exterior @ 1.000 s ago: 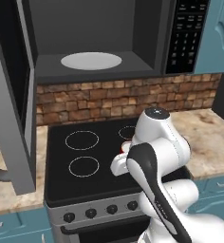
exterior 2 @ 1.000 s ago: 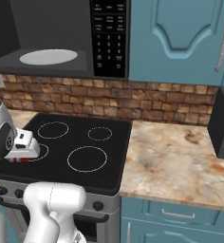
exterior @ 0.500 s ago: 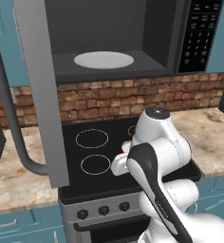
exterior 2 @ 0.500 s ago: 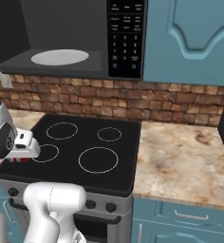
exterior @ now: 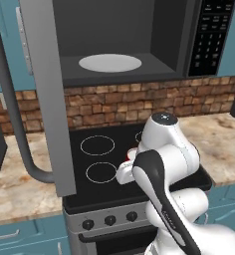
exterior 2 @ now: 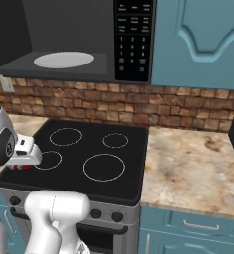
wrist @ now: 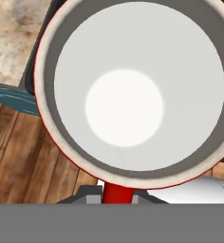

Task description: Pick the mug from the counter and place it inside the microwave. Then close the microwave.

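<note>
I have the mug [wrist: 133, 90] right under the hand camera, its white inside and red rim nearly spanning that view, with a red strip of its wall pinched at the bottom edge. The pincer [wrist: 117, 195] is clamped tight on that wall. From the left base camera I see only a sliver of red [exterior: 131, 152] beside the wrist, held above the front of the black stovetop [exterior: 102, 154]; from the right base camera the same red [exterior 2: 20, 167] peeks below the white hand, at the stovetop's front left corner.

Above, the microwave [exterior: 139, 40] stands open: the dark cavity with its white turntable [exterior: 110, 63] is bare, with free room over the plate. Its door [exterior: 52, 94] hangs swung out towards me on the left, its edge and long grey handle [exterior: 12, 114] reaching down in front of the stove's left side, well clear of the arm. The keypad panel [exterior 2: 133, 39] bounds the cavity on the right.

The speckled surface [exterior 2: 193, 168] runs on either side of the stove, backed by a brick wall [exterior 2: 178, 106], with teal cabinets [exterior 2: 203, 42] above and teal drawers [exterior 2: 188, 228] below. Past the mug's rim the hand camera shows wooden floor [wrist: 28, 156] and a corner of the surface.
</note>
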Controlling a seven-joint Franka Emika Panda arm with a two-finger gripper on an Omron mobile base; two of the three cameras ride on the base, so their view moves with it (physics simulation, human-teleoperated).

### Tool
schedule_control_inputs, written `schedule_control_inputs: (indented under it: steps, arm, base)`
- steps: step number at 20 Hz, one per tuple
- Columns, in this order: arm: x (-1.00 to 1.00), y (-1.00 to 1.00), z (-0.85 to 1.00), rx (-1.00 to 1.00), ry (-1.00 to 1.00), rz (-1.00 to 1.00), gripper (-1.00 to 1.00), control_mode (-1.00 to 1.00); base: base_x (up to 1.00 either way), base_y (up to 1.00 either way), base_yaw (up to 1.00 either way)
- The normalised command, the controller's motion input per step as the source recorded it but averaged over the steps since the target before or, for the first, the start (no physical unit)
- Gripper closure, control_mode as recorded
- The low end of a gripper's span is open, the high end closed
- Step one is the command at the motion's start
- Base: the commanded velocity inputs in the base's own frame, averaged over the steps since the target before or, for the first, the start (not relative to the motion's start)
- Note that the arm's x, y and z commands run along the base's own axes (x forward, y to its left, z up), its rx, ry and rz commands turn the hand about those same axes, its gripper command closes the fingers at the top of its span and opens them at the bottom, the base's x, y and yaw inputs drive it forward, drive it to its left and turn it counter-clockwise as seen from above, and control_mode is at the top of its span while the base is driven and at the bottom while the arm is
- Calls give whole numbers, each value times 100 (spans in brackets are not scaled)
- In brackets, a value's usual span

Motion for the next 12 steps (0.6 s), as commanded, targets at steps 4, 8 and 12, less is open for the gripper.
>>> schedule_control_inputs:
  steps: [4, 8, 12]
  arm:
    - [0, 0, 0, 0, 0, 0, 100, 100]
    - [0, 0, 0, 0, 0, 0, 100, 100]
    - [0, 0, 0, 0, 0, 0, 100, 100]
  base:
    - [0, 0, 0]
    - [0, 0, 0]
    - [0, 0, 0]
